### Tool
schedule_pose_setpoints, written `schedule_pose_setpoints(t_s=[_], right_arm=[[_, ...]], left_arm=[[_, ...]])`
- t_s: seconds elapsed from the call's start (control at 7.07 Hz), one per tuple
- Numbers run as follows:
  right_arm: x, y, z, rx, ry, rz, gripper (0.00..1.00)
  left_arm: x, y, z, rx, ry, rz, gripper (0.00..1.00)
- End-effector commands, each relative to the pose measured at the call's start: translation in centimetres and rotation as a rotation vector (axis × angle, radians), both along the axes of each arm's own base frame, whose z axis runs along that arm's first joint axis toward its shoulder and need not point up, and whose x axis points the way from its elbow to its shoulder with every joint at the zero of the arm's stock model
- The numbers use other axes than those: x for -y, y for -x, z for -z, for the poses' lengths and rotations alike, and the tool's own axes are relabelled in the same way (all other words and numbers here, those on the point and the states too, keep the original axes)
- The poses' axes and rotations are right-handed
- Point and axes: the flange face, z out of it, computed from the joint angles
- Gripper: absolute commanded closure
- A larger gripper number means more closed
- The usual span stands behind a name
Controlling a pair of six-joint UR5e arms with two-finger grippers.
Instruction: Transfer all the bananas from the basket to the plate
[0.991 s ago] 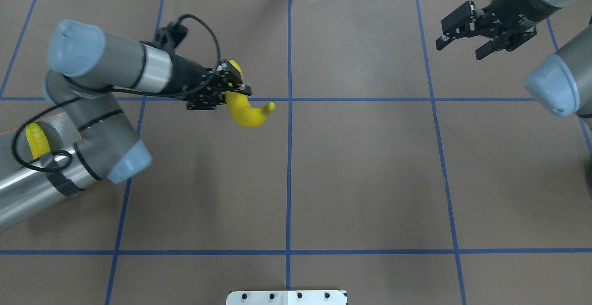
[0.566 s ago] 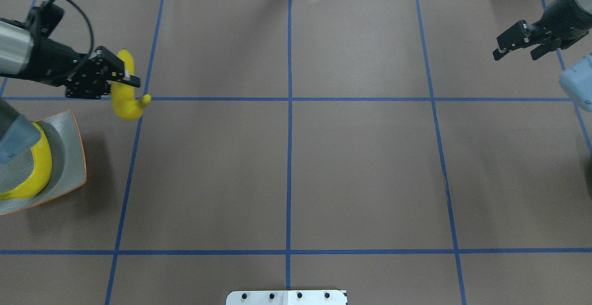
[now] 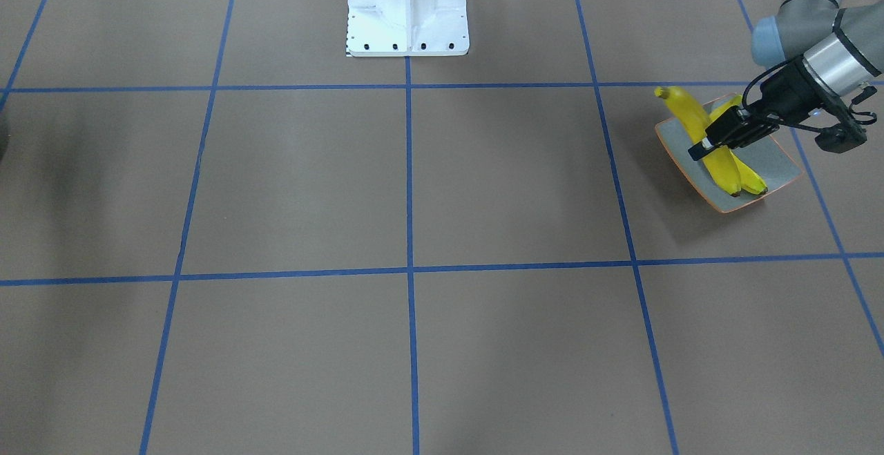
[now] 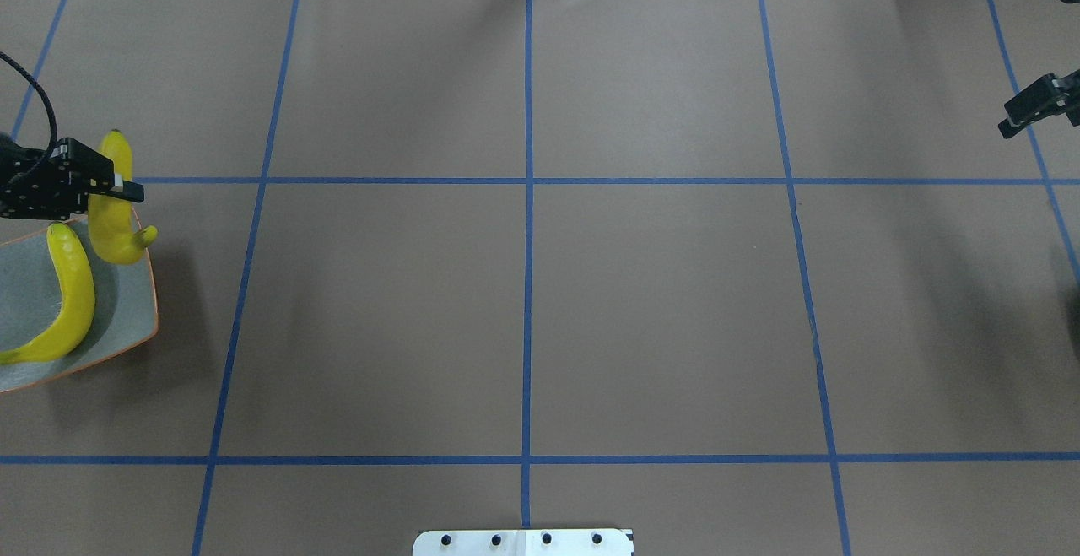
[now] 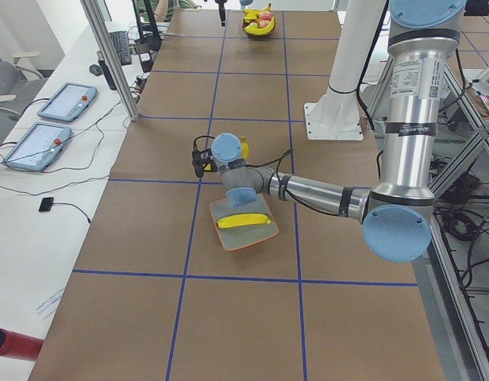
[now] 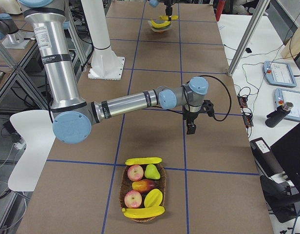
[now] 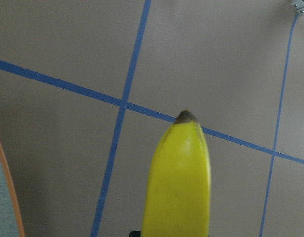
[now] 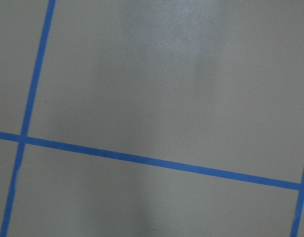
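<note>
My left gripper (image 4: pixel 118 191) is shut on a yellow banana (image 4: pixel 114 223) and holds it over the far edge of the grey-green plate (image 4: pixel 126 320) at the table's left end. In the front view the gripper (image 3: pixel 711 143) grips this banana (image 3: pixel 690 113) mid-length. A second banana (image 4: pixel 72 294) lies on the plate. The held banana's tip shows in the lower middle of the left wrist view (image 7: pixel 179 177). Two more bananas (image 6: pixel 142 160) lie in the basket (image 6: pixel 121 192). My right gripper (image 4: pixel 1034 107) is at the right edge, only partly in view, and it is open.
The basket also holds apples (image 6: pixel 135 172), a pear (image 6: pixel 151 171) and other fruit, at the table's right end. The white robot base (image 3: pixel 407 6) stands at mid-table. A post (image 6: pixel 247 34) stands beside the table.
My left gripper has carried the banana left from the table's middle to the plate's edge. My right arm has drawn back to the right, nearly out of the overhead view.
</note>
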Motion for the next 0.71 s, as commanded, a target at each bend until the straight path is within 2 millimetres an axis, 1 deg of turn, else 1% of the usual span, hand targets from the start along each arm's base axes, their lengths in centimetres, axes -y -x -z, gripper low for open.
schedule_pose_setpoints(t_s=[0.0,0.14,0.28,0.42,0.57], right_arm=[[0.1,-2.0,-2.4,-0.007,0.015,0.003,0.00],[-0.2,-2.1,-2.7,0.003,0.024,0.003,0.00],[-0.5,-2.6,-3.0,0.020,0.036,-0.004,0.00],[-0.8,-3.1,-3.4,0.030,0.045,-0.011,0.00],[-0.9,-3.2,-3.5,0.030,0.045,-0.011,0.00]], left_arm=[[-1.7,0.9,-4.6,0.064,-0.020,-0.019,1.00],[-1.1,0.9,-6.2,0.098,-0.021,0.026,1.00],[-1.0,0.8,-7.7,0.109,-0.018,0.038,1.00],[-0.9,0.7,-8.5,0.117,-0.006,0.037,1.00],[-1.0,0.6,-8.7,0.118,-0.004,0.034,1.00]])
